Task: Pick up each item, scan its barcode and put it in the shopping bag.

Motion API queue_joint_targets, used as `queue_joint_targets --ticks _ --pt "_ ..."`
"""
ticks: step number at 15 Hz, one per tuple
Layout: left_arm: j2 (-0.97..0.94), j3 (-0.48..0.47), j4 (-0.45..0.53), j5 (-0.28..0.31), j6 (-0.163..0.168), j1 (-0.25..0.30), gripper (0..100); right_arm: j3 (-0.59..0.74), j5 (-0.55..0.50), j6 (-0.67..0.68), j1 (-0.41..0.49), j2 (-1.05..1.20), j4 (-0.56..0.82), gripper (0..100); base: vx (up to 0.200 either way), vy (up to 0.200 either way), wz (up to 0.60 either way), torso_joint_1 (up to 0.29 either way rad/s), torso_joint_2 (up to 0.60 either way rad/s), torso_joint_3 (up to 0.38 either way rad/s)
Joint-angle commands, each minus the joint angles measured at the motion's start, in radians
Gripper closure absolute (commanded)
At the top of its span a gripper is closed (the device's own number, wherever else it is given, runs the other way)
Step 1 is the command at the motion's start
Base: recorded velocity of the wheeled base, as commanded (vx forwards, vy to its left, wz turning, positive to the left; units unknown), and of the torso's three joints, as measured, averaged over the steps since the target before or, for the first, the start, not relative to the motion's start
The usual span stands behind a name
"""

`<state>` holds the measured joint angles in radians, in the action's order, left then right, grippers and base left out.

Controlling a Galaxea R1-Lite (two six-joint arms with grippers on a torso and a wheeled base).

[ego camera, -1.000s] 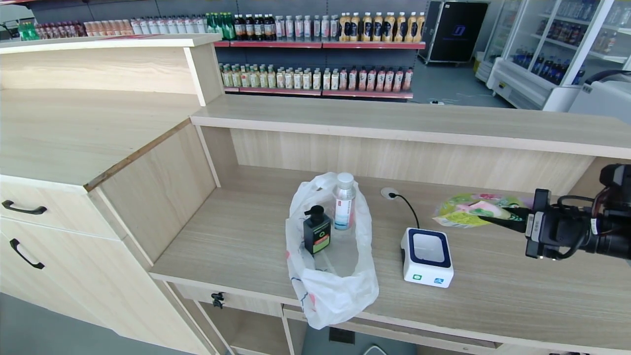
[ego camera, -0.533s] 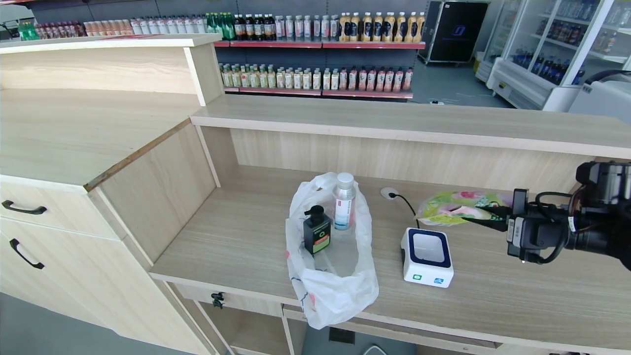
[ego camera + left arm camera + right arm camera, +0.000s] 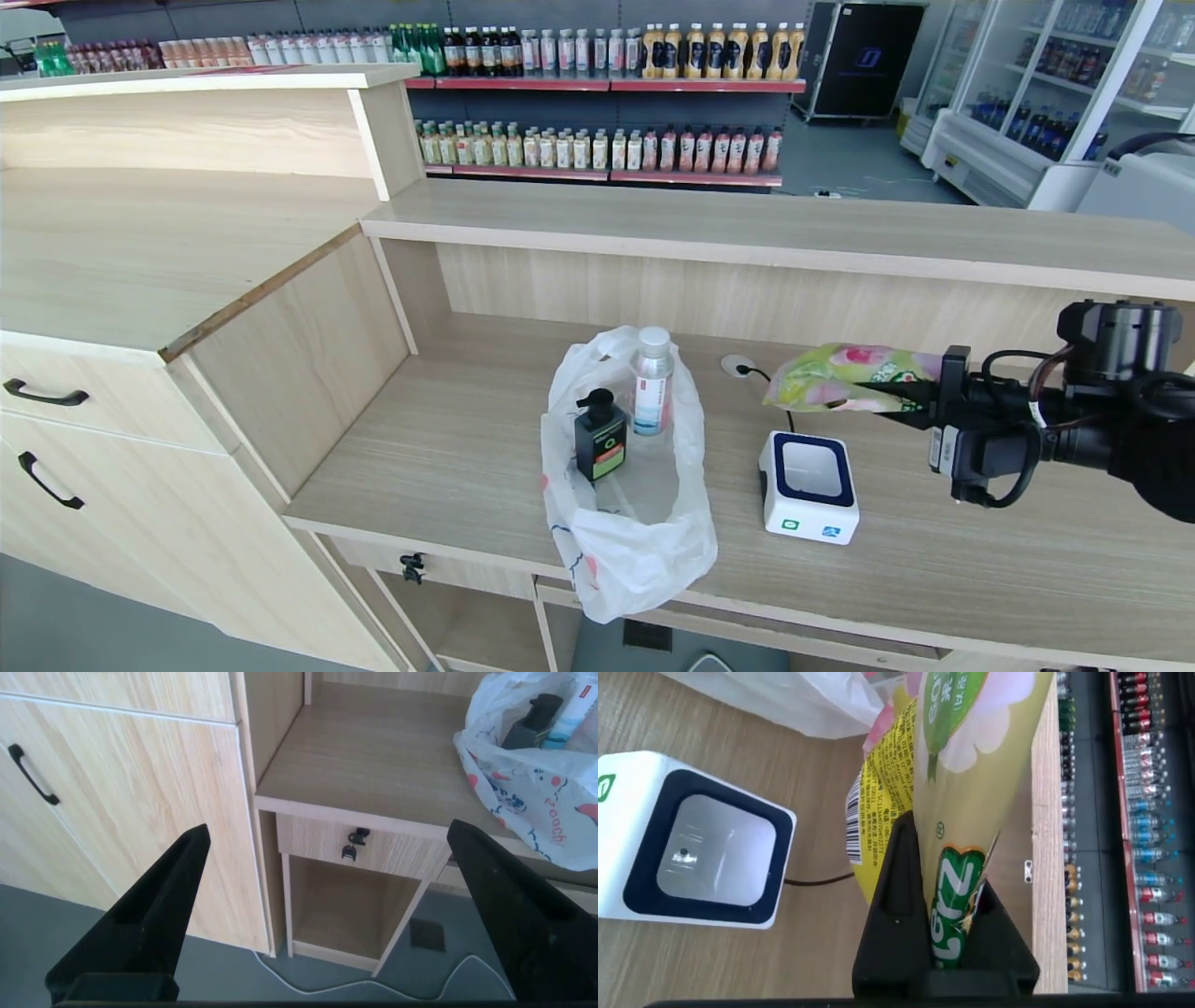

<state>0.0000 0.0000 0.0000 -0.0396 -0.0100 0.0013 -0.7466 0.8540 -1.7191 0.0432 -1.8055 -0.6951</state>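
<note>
My right gripper is shut on a green and pink snack packet, held in the air above and just behind the white barcode scanner. In the right wrist view the packet sits pinched between the fingers, its barcode side toward the scanner. The white shopping bag stands open on the counter, holding a black pump bottle and a clear bottle. My left gripper hangs open above the level of the counter's left end, with the bag off to one side.
The scanner's cable runs back to a grommet in the counter. A raised ledge borders the counter at the back and a tall cabinet stands on the left. Shelves of bottles line the rear wall.
My right gripper has carried the snack packet a little leftward, at the same height. The bag and bottles have not moved.
</note>
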Motion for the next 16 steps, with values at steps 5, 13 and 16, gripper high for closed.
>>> queue_joint_targets --ticks 5,13,16 --pt "0.0 0.0 0.0 0.0 -0.001 0.0 0 -0.025 -0.001 -0.031 -0.003 -0.043 -0.004 100 0.0 0.0 0.0 0.0 0.0 0.0" --pt "0.0 0.0 0.0 0.0 -0.001 0.0 0 -0.023 -0.001 -0.054 -0.005 -0.052 -0.003 100 0.0 0.0 0.0 0.0 0.0 0.0" --pt "0.0 0.0 0.0 0.0 -0.001 0.0 0 -0.023 -0.001 -0.056 -0.003 -0.051 -0.003 100 0.0 0.0 0.0 0.0 0.0 0.0"
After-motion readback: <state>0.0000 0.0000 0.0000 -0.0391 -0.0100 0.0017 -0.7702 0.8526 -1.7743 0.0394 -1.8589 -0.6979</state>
